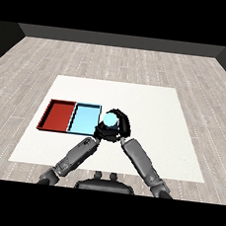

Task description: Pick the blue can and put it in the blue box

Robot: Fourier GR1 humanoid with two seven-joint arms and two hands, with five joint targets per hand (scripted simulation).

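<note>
Grey plank flooring is surrounding the white table (132, 137), where a red tray (56, 115) and a blue tray (84, 119) are lying side by side. Right robot hand (121, 123) is curling round the blue can (110, 119), just beside the blue tray's right edge. Left robot hand (103, 132) is crowding beneath it; finger state unclear. Risk: the hands colliding, or the can catching the tray rim and tipping.

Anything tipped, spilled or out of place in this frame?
Nothing stands out. The right hand curls round the blue can just beside the light blue tray, which lies flush against the red tray. The left hand sits close under the can.
</note>
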